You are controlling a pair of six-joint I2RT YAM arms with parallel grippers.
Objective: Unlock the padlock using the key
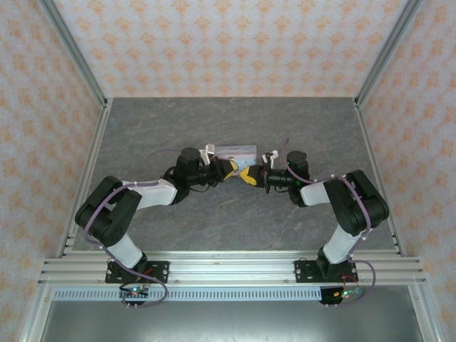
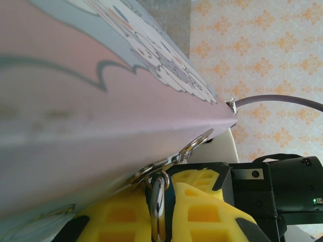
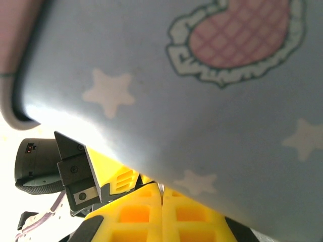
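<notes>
1. Table (image 1: pixel 214 228): the grey slab is lying beneath both arms, which are reaching in to meet at its middle.
2. Tin (image 1: pixel 239 150): the pale blue cartoon box is sitting just behind the two grippers, and its printed wall is crowding both wrist views.
3. Left gripper (image 1: pixel 229 169): its yellow fingers are squeezing in on either side of a chrome loop. I am judging this a grip on the padlock.
4. Right gripper (image 1: pixel 249 175): its pads are pressing flat together, with a thin grey sliver poking from the seam. It is probably pinching the key.
5. Padlock (image 2: pixel 158 201): it is hanging at the tin's lower edge, beside the hasp ring (image 2: pixel 196 142). The shackle is showing, but the dark body is mostly hidden.
6. Key (image 3: pixel 160 188): it is sitting right under the tin wall. The keyhole is not visible.
7. Risks:
   - The key is barely protruding, so a slight misalignment could be jamming its tip against the lock face and twisting it out of the pads.
   - The padlock is held by a round shackle, so it could be swivelling under insertion force.
   - The tin could be getting shoved.
</notes>
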